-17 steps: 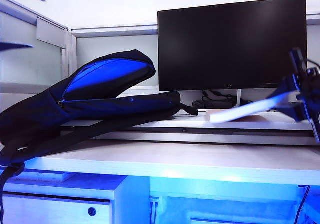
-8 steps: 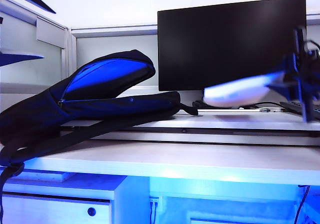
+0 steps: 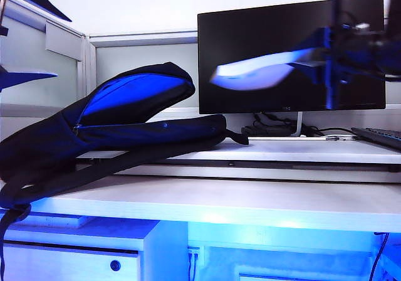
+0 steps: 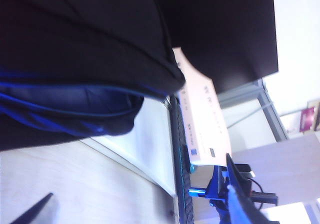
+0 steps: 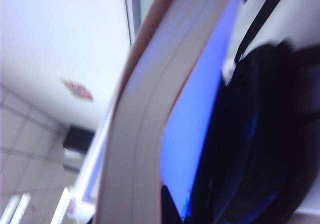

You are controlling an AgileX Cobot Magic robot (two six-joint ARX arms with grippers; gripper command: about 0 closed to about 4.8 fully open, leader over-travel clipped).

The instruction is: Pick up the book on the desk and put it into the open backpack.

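Two arms in play, read from the left of the exterior view. Left tool (image 3: 12, 36) hangs at the far left edge, above and outside the backpack (image 3: 113, 130); only dark finger tips show, spread wide, holding nothing. Backpack lies on its side across the table (image 3: 250, 202) and its raised shelf tier, blue-lined mouth gaping toward the upper right, straps dangling over the table edge.

Book (image 3: 257, 69) is airborne in front of the monitor (image 3: 291, 36), well clear of the table, between backpack and right arm. Right tool (image 3: 332, 55) pinches it by the far right edge, fingers pressed onto the cover. Free end droops toward the backpack: judged light, thin, floppy, not fragile. A one-edge hold lets it sag and swing; a hold nearer the spine would likely stiffen it.

Right arm pose: raised high at the right, blurred, forearm roughly level, wrist camera looking along the page edges at the backpack lining.
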